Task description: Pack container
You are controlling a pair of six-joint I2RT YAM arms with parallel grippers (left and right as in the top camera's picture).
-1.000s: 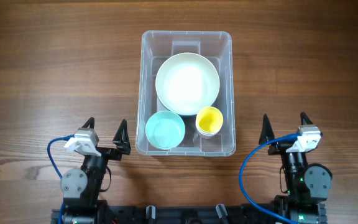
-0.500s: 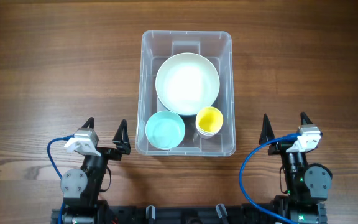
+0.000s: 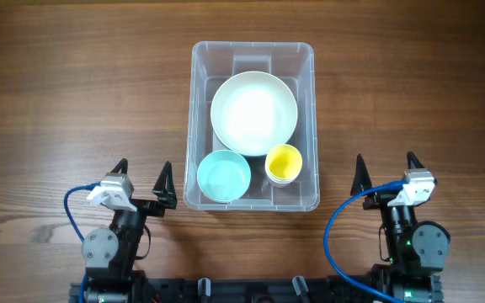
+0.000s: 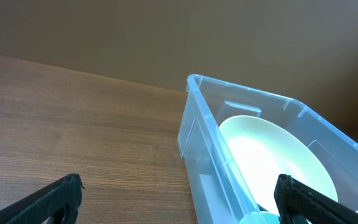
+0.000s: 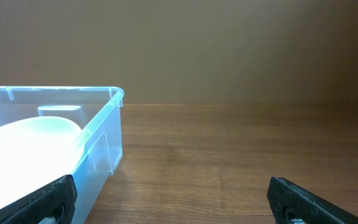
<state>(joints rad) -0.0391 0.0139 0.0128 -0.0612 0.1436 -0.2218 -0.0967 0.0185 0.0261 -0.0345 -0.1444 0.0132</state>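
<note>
From overhead, we see the container (image 3: 251, 61) at the centre of the worktop (image 3: 74, 84). A white bowl (image 3: 254, 112) fills its middle. A pale blue bowl (image 3: 224, 175) sits at the container's 7 o'clock corner, and a yellow cup (image 3: 283, 163) sits just beside it at 5 o'clock. The left arm (image 3: 112, 240) is at 7 o'clock of the worktop and the right arm (image 3: 411, 236) at 5 o'clock. Both sets of jaws are spread wide and hold nothing. No loose item shows on the wood, so we judge the packing done or very nearly so.

In the left wrist view, the container (image 4: 241, 102) lies at 4 o'clock with the white bowl (image 4: 272, 155) tilted against its inside. The left jaws frame the lower corners, wide apart and empty, and the right-hand tip sits in front of the near wall.

In the right wrist view, the container (image 5: 101, 130) is at 9 o'clock, with bare wood ahead. These jaws are also fully parted and empty.

To finish well, we would leave both jaws parted and raised at their corners. Any left-arm motion should go away from the near wall, because a nudge could slide the light bin or unsettle the leaning bowl.
</note>
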